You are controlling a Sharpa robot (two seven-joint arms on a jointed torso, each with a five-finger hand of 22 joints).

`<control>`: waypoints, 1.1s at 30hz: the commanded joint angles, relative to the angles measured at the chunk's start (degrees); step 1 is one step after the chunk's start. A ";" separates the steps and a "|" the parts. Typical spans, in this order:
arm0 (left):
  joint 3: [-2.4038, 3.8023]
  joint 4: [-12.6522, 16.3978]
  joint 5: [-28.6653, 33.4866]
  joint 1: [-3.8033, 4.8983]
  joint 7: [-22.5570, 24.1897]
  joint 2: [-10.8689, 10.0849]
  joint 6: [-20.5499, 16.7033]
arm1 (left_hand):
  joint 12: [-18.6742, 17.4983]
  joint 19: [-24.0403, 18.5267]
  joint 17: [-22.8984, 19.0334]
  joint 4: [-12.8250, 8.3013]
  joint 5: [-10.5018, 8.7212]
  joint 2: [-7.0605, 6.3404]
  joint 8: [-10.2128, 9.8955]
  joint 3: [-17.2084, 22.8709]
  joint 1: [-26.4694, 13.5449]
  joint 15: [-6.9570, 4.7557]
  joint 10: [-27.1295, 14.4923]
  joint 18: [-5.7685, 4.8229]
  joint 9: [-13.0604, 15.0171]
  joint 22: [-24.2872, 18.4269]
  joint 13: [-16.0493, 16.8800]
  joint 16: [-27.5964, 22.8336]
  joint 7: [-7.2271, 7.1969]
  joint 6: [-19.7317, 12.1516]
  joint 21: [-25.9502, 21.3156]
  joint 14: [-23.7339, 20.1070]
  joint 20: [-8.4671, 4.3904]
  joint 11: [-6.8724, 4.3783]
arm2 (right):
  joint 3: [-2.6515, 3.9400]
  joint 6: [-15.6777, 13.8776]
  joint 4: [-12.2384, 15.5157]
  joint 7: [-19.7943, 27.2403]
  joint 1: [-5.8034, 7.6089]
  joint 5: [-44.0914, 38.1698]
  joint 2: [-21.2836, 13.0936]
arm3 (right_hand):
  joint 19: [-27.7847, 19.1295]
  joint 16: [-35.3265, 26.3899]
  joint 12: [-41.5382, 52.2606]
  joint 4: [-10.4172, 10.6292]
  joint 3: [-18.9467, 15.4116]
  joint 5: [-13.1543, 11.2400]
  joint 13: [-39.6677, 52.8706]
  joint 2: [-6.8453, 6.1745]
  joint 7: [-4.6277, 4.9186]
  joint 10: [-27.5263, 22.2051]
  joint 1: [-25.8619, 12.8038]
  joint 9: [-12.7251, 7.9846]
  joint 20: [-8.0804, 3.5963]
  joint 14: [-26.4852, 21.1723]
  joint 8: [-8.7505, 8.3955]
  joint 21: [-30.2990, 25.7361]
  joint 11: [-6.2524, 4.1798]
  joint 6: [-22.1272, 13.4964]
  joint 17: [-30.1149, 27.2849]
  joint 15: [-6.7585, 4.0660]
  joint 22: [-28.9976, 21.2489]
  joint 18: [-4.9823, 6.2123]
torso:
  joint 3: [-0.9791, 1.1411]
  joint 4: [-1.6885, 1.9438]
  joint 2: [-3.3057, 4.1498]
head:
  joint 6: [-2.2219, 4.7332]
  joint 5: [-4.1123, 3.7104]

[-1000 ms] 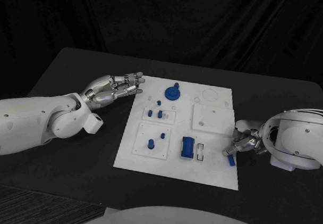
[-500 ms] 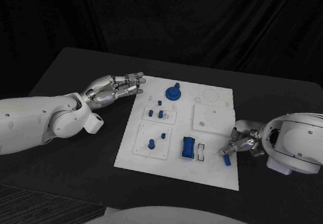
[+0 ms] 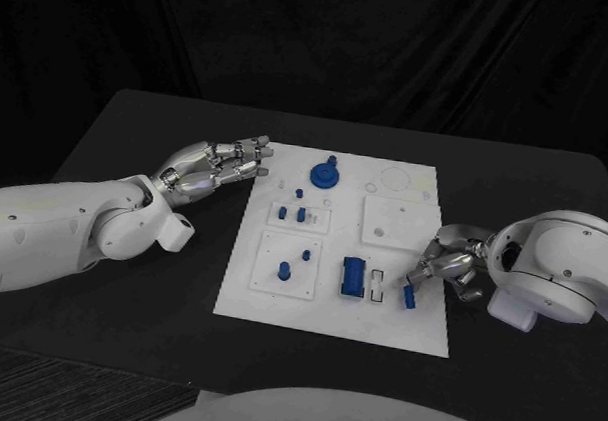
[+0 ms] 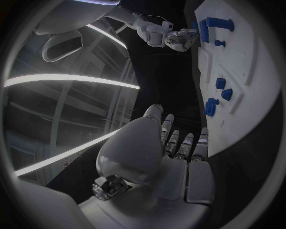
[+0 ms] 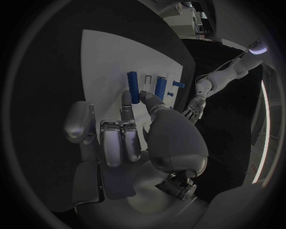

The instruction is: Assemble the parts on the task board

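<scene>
The right hand [image 3: 451,265] pinches a slim blue bar [image 3: 410,296] between its fingertips and holds it over the near right part of the white board [image 3: 335,319], just beside the larger blue block [image 3: 353,277] that sits on the board. The left hand [image 3: 215,167] rests at the board's far left edge with its fingers slightly apart, holding nothing. Other small blue pieces, among them a round knob [image 3: 327,174], stand on the board's left half.

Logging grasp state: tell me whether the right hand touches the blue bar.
Touching. In the right wrist view the right hand pinches the blue bar between its fingertips.
</scene>
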 commanded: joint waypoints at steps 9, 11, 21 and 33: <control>0.05 0.05 0.30 -0.09 3.33 0.17 0.95 | 1.11 0.32 0.74 -1.59 1.06 -0.31 0.41 1.47 0.56 0.88 0.01 0.16 0.28 -0.58 0.20 1.34 -0.11 0.46 0.05 0.32 -0.06 0.58 | 0.00 -6.15 -1.36 -0.29 0.06 13.03 2.01 | -0.14 -0.22 0.95 -1.86 8.77 4.12 15.86 1.08 -0.81 5.69 -0.26 2.08 -0.28 5.18 0.59 -2.01 -1.15 -2.02 11.78 -1.28 8.44 2.00 | -0.03 0.07 0.06 | -0.01 -0.17; 0.05 0.09 0.30 -0.09 3.32 0.13 0.96 | 1.13 0.34 0.74 -1.70 1.09 -0.26 0.37 1.64 0.56 0.94 0.07 0.09 0.26 -0.60 0.20 1.38 -0.04 0.34 0.05 0.35 -0.06 0.70 | 0.00 -6.45 -1.70 -0.33 -0.03 13.41 2.56 | -0.16 -0.25 0.95 -1.85 8.89 3.80 15.86 1.12 -0.81 5.69 -0.45 2.14 -0.29 5.17 0.64 -2.08 -1.15 -2.13 11.74 -1.29 8.42 2.01 | -0.04 0.06 0.09 | -0.01 -0.20; 0.05 0.15 0.30 -0.09 3.31 0.07 1.06 | 1.13 0.34 0.74 -1.70 1.09 -0.26 0.37 1.64 0.56 0.94 0.07 0.09 0.26 -0.60 0.20 1.38 -0.04 0.34 0.05 0.35 -0.06 0.70 | -0.01 -6.95 -2.58 -0.46 -0.50 13.06 3.90 | -0.31 -0.31 0.95 -1.75 9.36 2.04 15.86 1.38 -0.77 5.69 -1.16 2.40 -0.27 5.15 0.80 -2.58 -1.11 -2.73 11.66 -1.26 8.30 2.08 | -0.01 0.03 0.04 | -0.01 -0.19; 0.05 0.20 0.30 -0.10 3.31 0.05 1.18 | 1.10 0.36 0.74 -1.75 1.10 -0.27 0.35 1.70 0.56 0.97 0.07 0.07 0.25 -0.56 0.19 1.39 -0.03 0.33 0.06 0.36 -0.05 0.72 | -0.01 -5.79 -2.57 -0.66 -0.78 8.60 4.54 | -0.52 -0.63 0.95 -1.73 9.61 -1.76 15.86 1.48 -0.64 5.69 -1.74 2.65 -0.18 5.04 0.93 -3.43 -0.98 -3.66 11.21 -1.16 8.09 2.20 | -0.01 0.04 0.06 | -0.01 -0.23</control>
